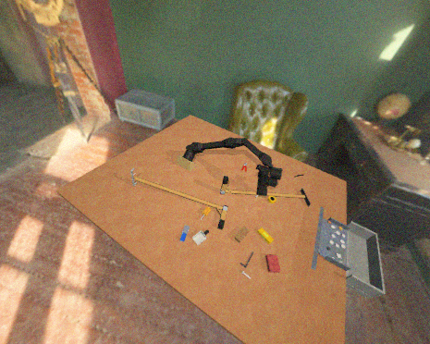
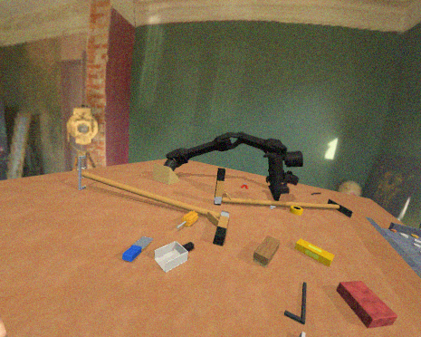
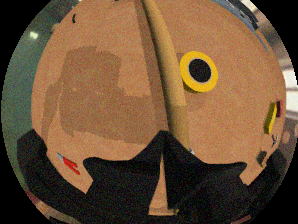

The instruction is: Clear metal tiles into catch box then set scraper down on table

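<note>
A long wooden-shafted tool with a black blade point(image 1: 305, 197) point(image 2: 339, 207), which looks like the scraper, lies on the table. Its upright grip point(image 1: 225, 183) point(image 2: 220, 183) is at its left end. My gripper point(image 1: 260, 196) point(image 2: 276, 198) point(image 3: 162, 133) is shut and empty, low at the shaft point(image 3: 167, 60); the shaft passes beside and under the fingertips, not between them. Whether they touch it is unclear. The steel plate point(image 1: 325, 235) point(image 2: 404, 244) is at the table's right edge. Several small pale tiles point(image 1: 338, 255) and a few orange and dark ones lie on it. The catch box point(image 1: 365, 288) adjoins its far side.
Yellow tape roll point(image 1: 272, 200) point(image 2: 296, 210) point(image 3: 199, 71) lies close beside the shaft. Red pliers point(image 1: 244, 167) point(image 3: 70, 165) are behind. A second long tool point(image 1: 179, 192) point(image 2: 144, 195) with a metal end lies left. A wood block point(image 1: 240, 234), yellow level point(image 1: 264, 235) and red brick point(image 1: 273, 264) lie in front.
</note>
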Motion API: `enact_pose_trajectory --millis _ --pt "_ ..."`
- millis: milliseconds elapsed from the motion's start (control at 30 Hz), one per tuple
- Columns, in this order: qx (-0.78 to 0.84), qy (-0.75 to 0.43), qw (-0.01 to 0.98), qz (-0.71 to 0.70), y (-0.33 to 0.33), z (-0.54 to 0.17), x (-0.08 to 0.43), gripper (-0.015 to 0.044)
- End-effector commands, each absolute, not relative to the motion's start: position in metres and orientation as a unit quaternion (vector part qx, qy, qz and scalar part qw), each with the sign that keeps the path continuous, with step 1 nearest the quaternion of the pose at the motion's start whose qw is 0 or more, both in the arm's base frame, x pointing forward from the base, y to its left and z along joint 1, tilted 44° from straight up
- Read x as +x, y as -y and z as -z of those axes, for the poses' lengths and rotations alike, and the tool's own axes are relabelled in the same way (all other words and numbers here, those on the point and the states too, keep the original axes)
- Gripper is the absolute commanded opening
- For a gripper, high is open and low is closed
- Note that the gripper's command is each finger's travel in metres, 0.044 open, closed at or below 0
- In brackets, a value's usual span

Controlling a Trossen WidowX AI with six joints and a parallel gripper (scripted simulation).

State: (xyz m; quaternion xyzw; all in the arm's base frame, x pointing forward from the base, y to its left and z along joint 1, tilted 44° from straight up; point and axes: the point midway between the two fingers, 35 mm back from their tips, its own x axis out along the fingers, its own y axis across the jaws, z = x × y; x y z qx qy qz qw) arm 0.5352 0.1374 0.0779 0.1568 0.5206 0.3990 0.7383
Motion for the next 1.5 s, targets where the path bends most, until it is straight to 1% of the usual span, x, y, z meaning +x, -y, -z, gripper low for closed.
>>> enact_pose_trajectory --millis 0,200,500,1200,1467 --pt "0.156 -0.519 0.740 -0.398 -0.134 -0.082 0.535 0.0000" --pt "0.156 -0.512 0.746 -0.396 -0.119 -0.097 0.534 0.0000" --pt "0.159 -0.508 0.749 -0.393 -0.113 -0.104 0.533 0.0000" --pt "0.209 -0.470 0.783 -0.350 -0.058 -0.197 0.514 0.0000" --pt "0.216 -0.467 0.784 -0.346 -0.054 -0.205 0.511 0.0000"
